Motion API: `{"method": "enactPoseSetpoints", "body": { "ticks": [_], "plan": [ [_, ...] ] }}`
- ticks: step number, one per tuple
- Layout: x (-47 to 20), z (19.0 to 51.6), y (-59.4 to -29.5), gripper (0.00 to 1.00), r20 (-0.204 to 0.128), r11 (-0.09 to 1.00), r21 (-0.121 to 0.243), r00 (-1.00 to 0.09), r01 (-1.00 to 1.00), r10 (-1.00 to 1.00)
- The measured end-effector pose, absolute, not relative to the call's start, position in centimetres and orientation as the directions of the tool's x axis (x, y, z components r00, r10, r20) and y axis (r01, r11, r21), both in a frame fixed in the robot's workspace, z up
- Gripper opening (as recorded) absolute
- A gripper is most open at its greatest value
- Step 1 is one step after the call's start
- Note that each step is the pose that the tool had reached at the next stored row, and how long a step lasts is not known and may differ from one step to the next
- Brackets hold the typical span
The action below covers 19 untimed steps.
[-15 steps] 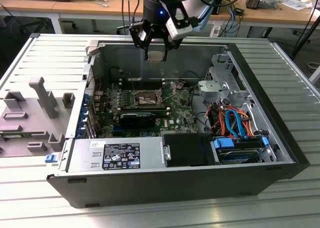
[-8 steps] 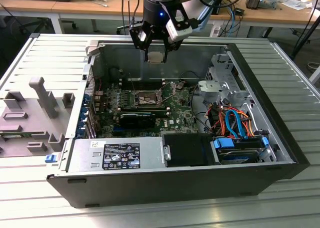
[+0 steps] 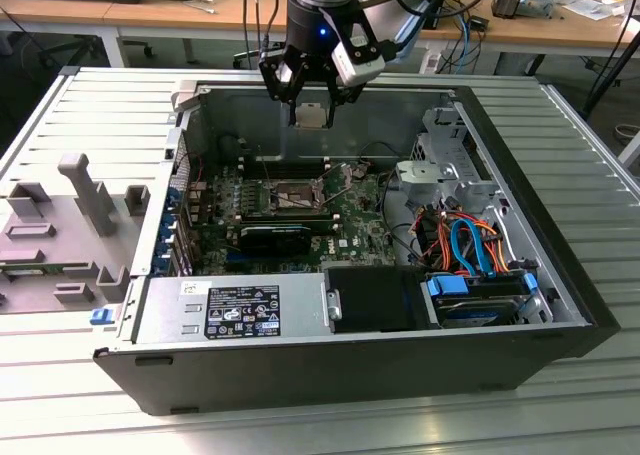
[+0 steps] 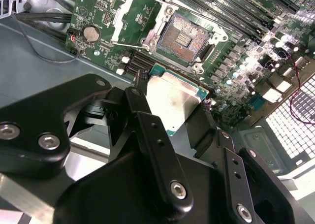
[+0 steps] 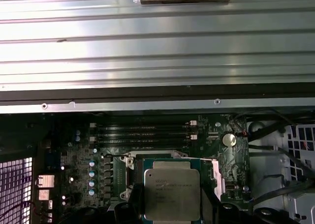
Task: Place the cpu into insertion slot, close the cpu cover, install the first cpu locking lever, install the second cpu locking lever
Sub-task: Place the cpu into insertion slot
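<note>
My gripper [image 3: 312, 113] hangs over the open computer case, shut on the cpu [image 3: 312, 116], a small square chip with a dull silver top. In the second wrist view the cpu [image 4: 173, 102] sits between the black fingers [image 4: 141, 106], held above the green motherboard [image 4: 96, 10] and apart from it. The insertion slot [image 4: 185, 35] lies bare below, its dark brownish centre exposed. Beside it the cpu cover [image 4: 129, 13] stands swung open, and two thin wire levers are lifted off the frame. In the first wrist view the cpu [image 5: 172, 192] overlaps the insertion slot [image 5: 132, 171].
Long black memory slots [image 3: 290, 215] lie beside the socket. A power supply [image 3: 235, 310] fills the case's near corner. A drive cage with orange and blue cables [image 3: 470, 245] occupies the exterior view's right. A grey fixture [image 3: 75, 230] rests outside the case on the exterior view's left.
</note>
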<state>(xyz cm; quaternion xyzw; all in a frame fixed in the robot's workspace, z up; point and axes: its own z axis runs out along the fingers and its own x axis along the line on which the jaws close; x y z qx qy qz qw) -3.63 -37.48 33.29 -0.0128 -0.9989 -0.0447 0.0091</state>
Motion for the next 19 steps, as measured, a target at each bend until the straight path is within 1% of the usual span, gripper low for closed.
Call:
{"method": "enactPoseSetpoints", "body": {
  "ticks": [19],
  "plan": [
    [-3.63, 32.86, -37.88, 0.55, 0.019, 0.996, 0.089, -1.0, 0.026, 0.025]
  ]
}}
